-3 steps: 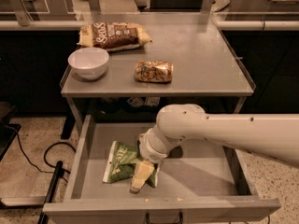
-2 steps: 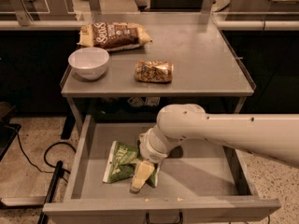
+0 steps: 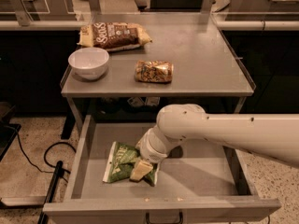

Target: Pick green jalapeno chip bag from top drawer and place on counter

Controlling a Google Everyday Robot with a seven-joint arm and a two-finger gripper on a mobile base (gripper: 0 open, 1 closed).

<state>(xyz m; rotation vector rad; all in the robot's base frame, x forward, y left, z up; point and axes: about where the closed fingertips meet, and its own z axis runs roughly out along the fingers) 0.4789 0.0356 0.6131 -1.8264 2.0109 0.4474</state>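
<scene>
The green jalapeno chip bag (image 3: 118,161) lies crumpled on the floor of the open top drawer (image 3: 196,171), left of its middle. My gripper (image 3: 141,168) reaches down from the right and rests on the bag's right end, hiding that part of it. The white arm crosses the drawer from the right. The counter (image 3: 201,55) is the grey table top above the drawer.
On the counter stand a white bowl (image 3: 88,62) at the left, a brown-and-cream bag (image 3: 113,35) at the back left, and a small golden-brown can on its side near the middle. A black cable (image 3: 32,164) lies on the floor to the left.
</scene>
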